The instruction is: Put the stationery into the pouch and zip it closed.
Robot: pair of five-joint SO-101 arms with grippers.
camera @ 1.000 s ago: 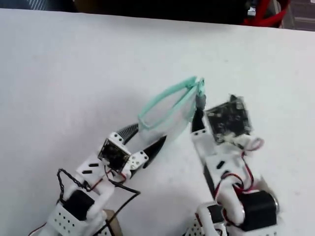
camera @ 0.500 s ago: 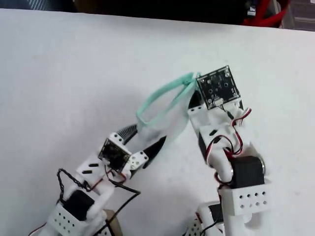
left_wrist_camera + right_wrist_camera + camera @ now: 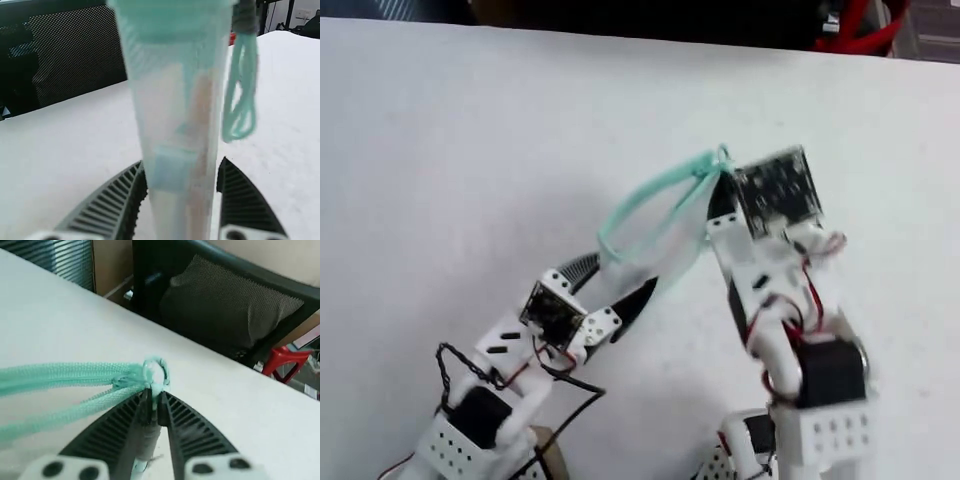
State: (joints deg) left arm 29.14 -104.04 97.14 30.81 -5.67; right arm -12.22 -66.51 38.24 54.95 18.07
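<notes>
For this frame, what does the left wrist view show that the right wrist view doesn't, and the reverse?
Left wrist: the left gripper shut on the pouch, whose clear side shows blurred items inside; a mint cord loop hangs beside it.
Right wrist: the right gripper shut on the pull, with the pouch's two mint edges running apart from it.
Both: the pouch, the white table and a dark mesh chair behind.

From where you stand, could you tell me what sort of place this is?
Probably an office or lab: a white table, a black mesh chair behind it, and slatted blinds.
</notes>
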